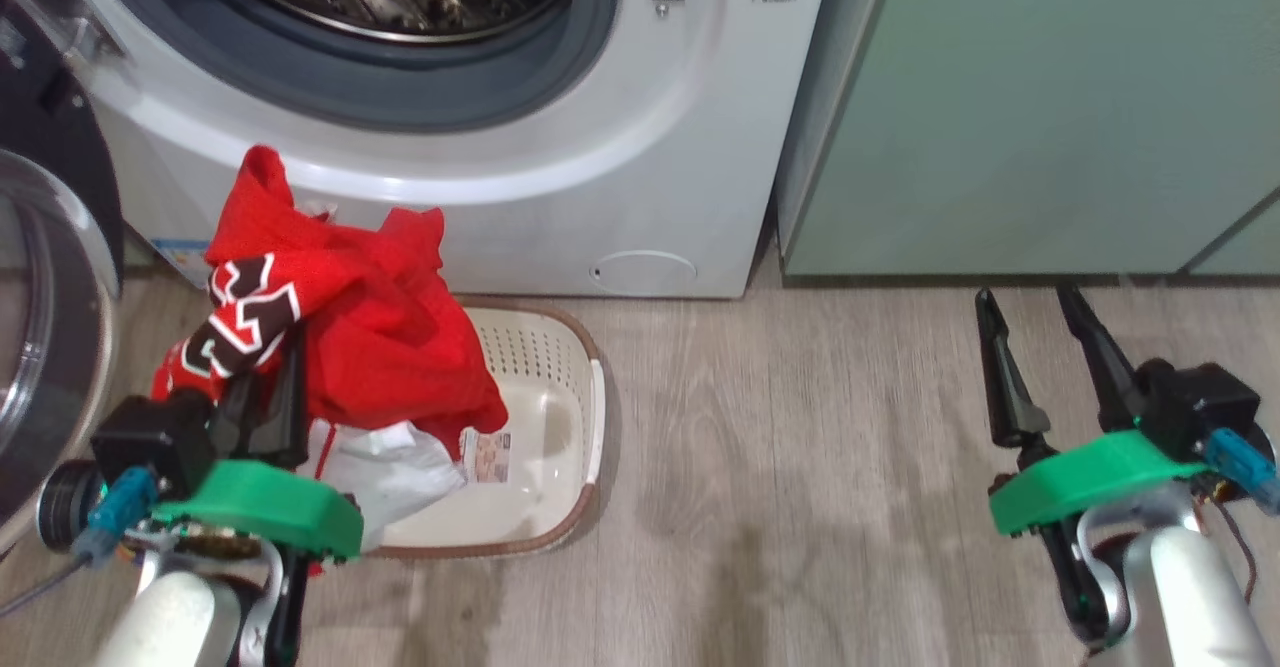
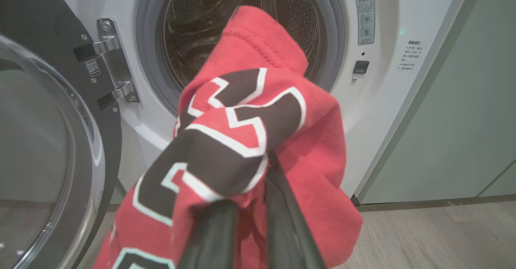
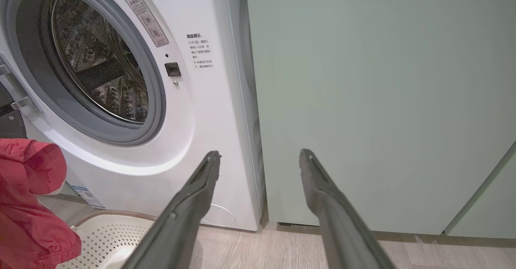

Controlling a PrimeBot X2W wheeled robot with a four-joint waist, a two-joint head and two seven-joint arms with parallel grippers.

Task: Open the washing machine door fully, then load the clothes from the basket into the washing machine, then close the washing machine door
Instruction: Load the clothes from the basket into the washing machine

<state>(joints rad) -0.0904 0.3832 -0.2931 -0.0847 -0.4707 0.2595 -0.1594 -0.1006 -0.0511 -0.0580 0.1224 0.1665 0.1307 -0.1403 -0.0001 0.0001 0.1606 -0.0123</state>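
Closest to me at seven o'clock in the head view, my left tool (image 1: 270, 387) is clamped on a bunched fold of the clothes (image 1: 380, 347), its two dark fingers buried in red cloth. The bundle hangs lifted over the nine o'clock side of the basket (image 1: 585, 367), and its white lower part trails down into the basket. The washing machine (image 1: 650, 147) stands at twelve o'clock, its drum mouth (image 1: 400, 77) uncovered. The washing machine door (image 1: 50, 347) is swung out at nine o'clock. My right tool (image 1: 1027, 299) waits at four o'clock over the floor (image 1: 800, 447), its fingers spread apart and holding nothing, in front of the pale green cabinets (image 1: 1030, 107).

I judge the cloth to be light, limp and a little slippery. It will sag and swing rather than keep a shape, so a pinch on a thick gathered fold like this one suits it better than a single thin layer. The trailing end could catch on the basket rim or the grey gasket.

I count two tools, one basket, one machine, one door and one bundle of red and white cloth. I cannot tell whether that bundle is a single garment or more.
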